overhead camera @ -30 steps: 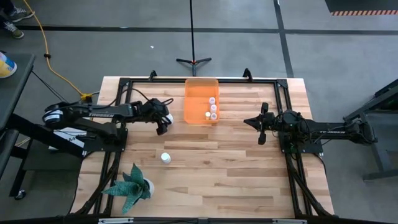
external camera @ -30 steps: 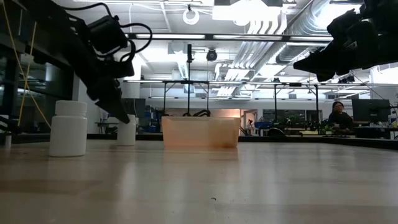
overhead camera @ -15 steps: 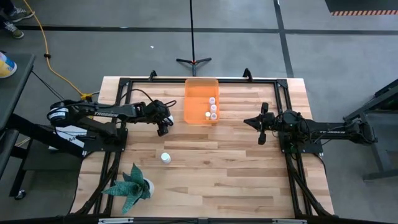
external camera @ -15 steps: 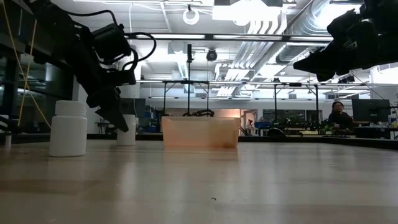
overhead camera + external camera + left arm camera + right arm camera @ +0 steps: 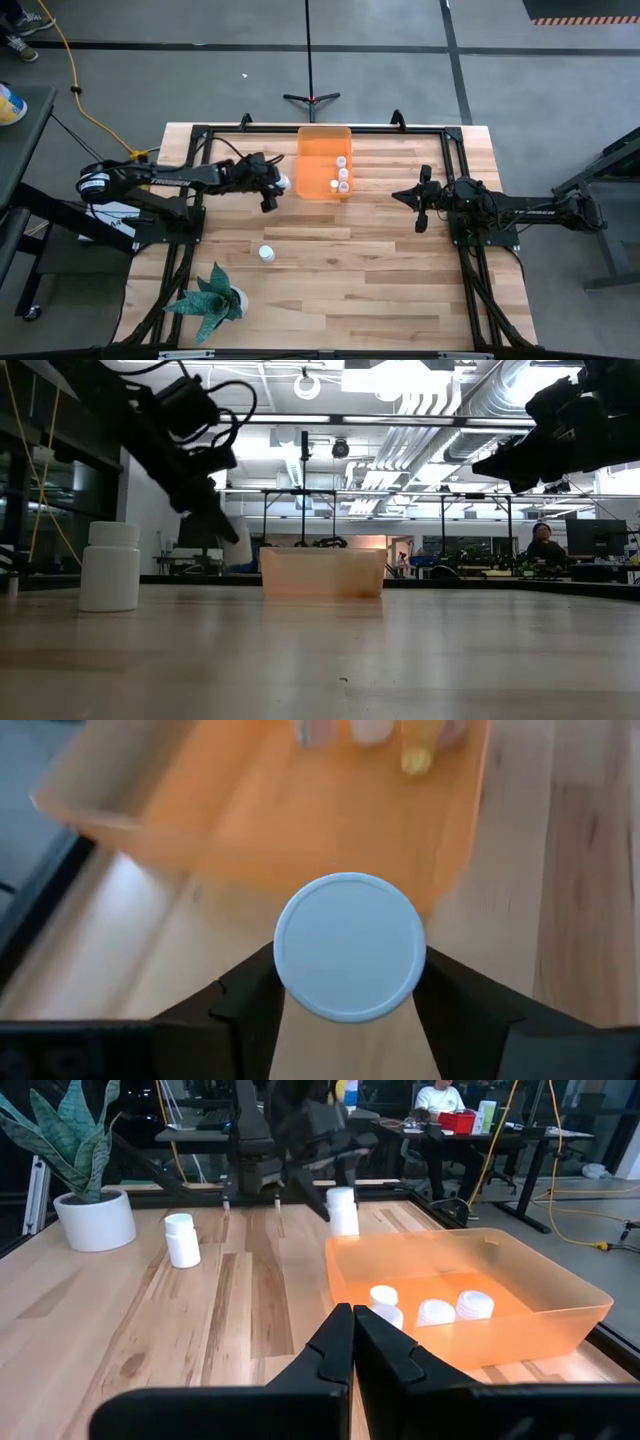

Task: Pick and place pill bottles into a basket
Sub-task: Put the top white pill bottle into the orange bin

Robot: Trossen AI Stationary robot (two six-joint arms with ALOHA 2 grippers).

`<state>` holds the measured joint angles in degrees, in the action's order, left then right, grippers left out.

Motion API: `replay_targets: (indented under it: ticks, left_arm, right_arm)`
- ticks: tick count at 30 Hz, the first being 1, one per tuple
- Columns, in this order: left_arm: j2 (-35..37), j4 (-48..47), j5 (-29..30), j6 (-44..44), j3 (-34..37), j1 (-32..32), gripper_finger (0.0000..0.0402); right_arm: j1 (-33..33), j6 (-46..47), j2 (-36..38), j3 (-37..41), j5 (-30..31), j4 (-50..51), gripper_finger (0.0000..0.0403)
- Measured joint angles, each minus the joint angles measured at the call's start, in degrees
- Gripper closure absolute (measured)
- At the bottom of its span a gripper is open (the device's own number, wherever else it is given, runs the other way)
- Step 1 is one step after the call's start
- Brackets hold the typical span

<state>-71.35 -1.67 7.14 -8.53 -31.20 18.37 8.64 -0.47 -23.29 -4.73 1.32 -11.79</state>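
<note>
My left gripper [image 5: 279, 187] is shut on a small white pill bottle [image 5: 350, 947], held above the table just left of the orange bin [image 5: 323, 150]; the low view [image 5: 237, 546] and the right wrist view [image 5: 343, 1211] show it too. Several white bottles [image 5: 435, 1312] lie in the bin. Another bottle [image 5: 266, 254] stands on its base on the table, also in the low view [image 5: 110, 565]. My right gripper [image 5: 420, 207] is shut and empty, hovering right of the bin. My left gripper pinches the bottle between its two fingers [image 5: 247, 998], one on each side of the body just under the cap's rim [image 5: 292, 972]. The fingers slant down from the table's left. The bottle is lifted clear of the table and tilts a little.
A green spiky plant in a white pot [image 5: 212, 298] stands at the near left. Black frame rails [image 5: 190, 215] run along the table's left, right and far sides. Bare wood lies between the two arms [image 5: 350, 260].
My left gripper has taken hold of the bottle that stood on the table left of the bin. It has lifted the bottle clear and carried it toward the table's right edge, close to the bin's left wall. The bottle now tilts.
</note>
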Motion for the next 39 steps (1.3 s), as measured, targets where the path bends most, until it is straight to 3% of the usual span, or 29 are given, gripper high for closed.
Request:
replay_targets:
  ticks: [5, 9, 13, 22, 39]
  left_arm:
    - [0.0, -3.44, -0.13, -2.94, -5.41, 0.0, 0.0184]
    - [-0.16, -0.59, -2.59, -4.58, -7.88, 0.0, 0.0189]
    - [-1.94, 4.89, -6.6, -2.91, -8.02, 0.0, 0.0173]
    - [-10.31, 12.56, -6.84, -3.17, -7.98, -0.02, 0.0179]
    - [-13.86, 11.61, -7.67, -3.65, -7.96, 0.0, 0.0166]
  right_arm:
    - [0.0, 0.0, 0.0, 0.0, 0.0, 0.0, 0.0396]
    - [0.0, 0.0, 0.0, 0.0, 0.0, 0.0, 0.0399]
    - [-0.01, 0.0, 0.0, 0.0, 0.0, 0.0, 0.0402]
    - [-0.02, 0.0, 0.0, 0.0, 0.0, 0.48, 0.0402]
    - [0.0, 0.02, 0.0, 0.0, 0.0, 0.48, 0.0399]
